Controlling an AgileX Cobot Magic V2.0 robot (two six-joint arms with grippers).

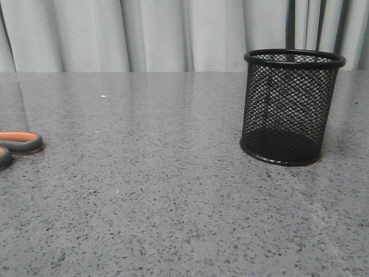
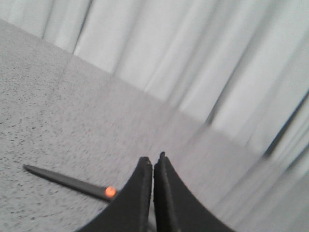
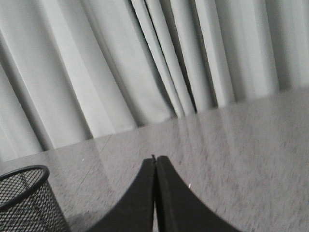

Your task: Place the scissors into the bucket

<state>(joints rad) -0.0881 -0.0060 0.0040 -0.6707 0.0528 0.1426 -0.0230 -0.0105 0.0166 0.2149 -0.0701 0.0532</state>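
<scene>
The scissors (image 1: 17, 142) lie flat on the grey table at the far left edge of the front view; only their grey, orange-lined loop handles show there. In the left wrist view their dark blades and orange pivot dot (image 2: 67, 181) lie on the table just beside my left gripper (image 2: 153, 160), which is shut and empty. The bucket (image 1: 291, 107), a black wire-mesh cup, stands upright at the right and looks empty. It shows at the edge of the right wrist view (image 3: 26, 200), apart from my right gripper (image 3: 155, 158), which is shut and empty.
The grey speckled table (image 1: 173, 202) runs back to a pale pleated curtain (image 1: 173, 34) behind its far edge. Neither arm shows in the front view.
</scene>
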